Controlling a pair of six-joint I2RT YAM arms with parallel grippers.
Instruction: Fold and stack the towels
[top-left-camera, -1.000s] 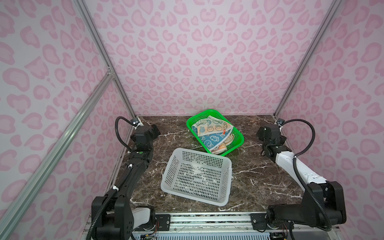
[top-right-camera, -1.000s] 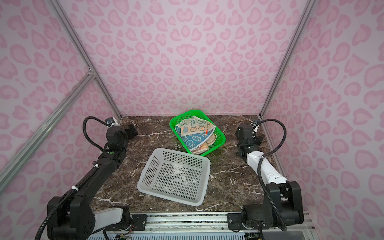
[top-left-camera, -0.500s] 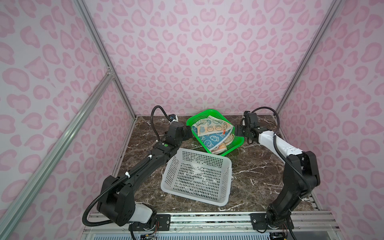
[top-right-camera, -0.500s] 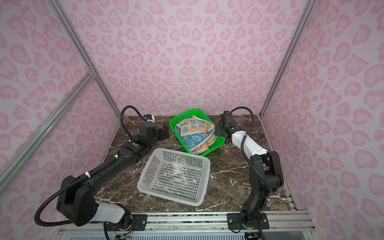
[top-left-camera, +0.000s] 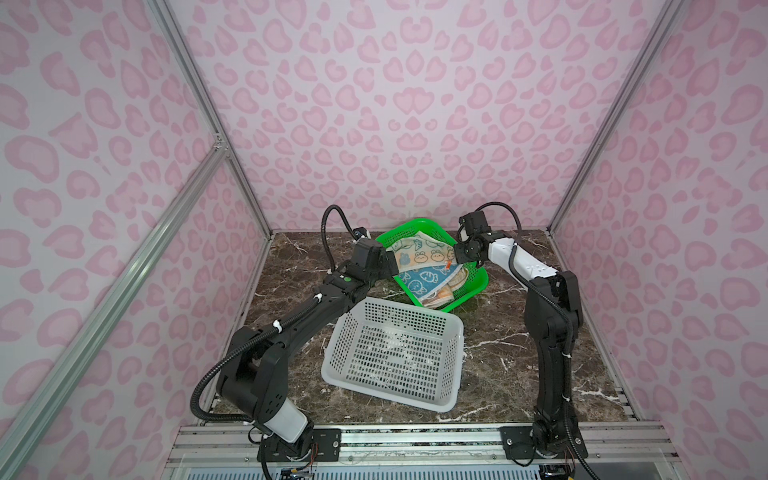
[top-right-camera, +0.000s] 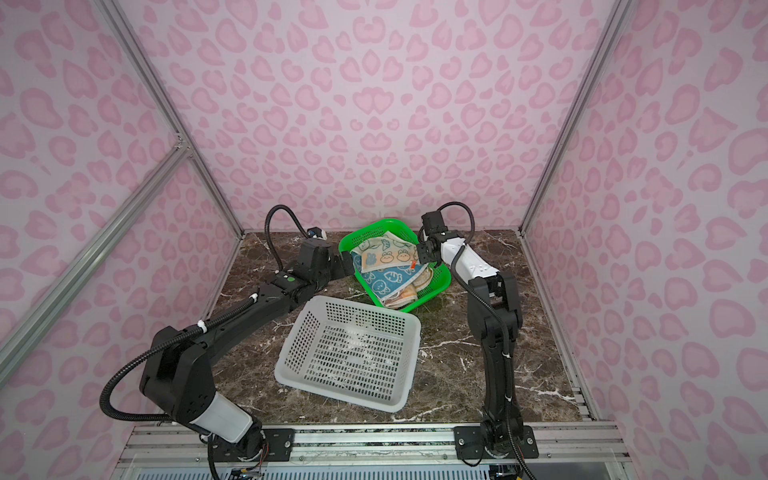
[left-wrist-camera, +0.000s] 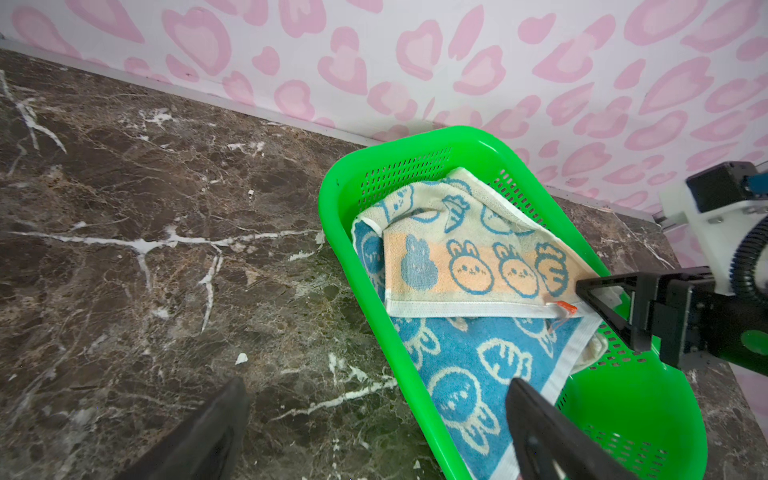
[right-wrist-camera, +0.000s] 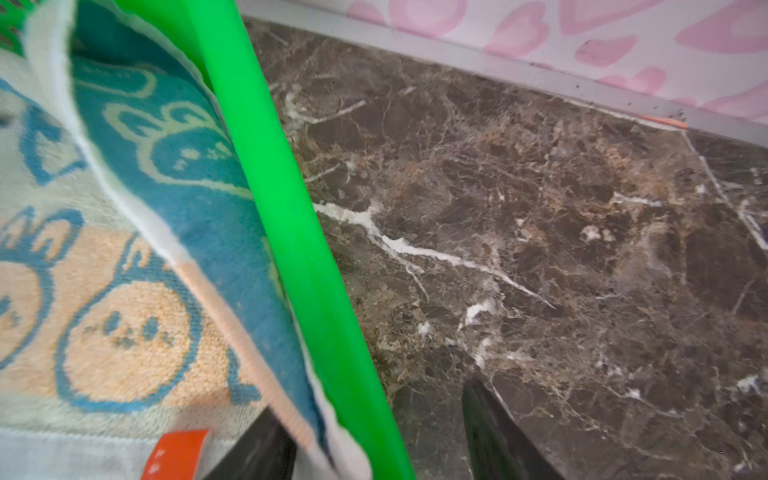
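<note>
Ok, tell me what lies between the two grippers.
The top towel in the green basket spans the gap between left gripper and right gripper; both top views show it.

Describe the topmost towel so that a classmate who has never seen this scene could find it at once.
At the back of the marble table stands a green basket of towels. The topmost towel is cream with an orange band of rabbit faces; the towel beneath is mostly blue.

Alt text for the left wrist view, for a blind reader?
A green basket on a dark marble table holds an orange-banded rabbit towel lying on a blue rabbit towel. The right gripper sits at the top towel's orange-tagged corner, jaws apart; the left gripper, wide open, hovers over the basket's rim.
</note>
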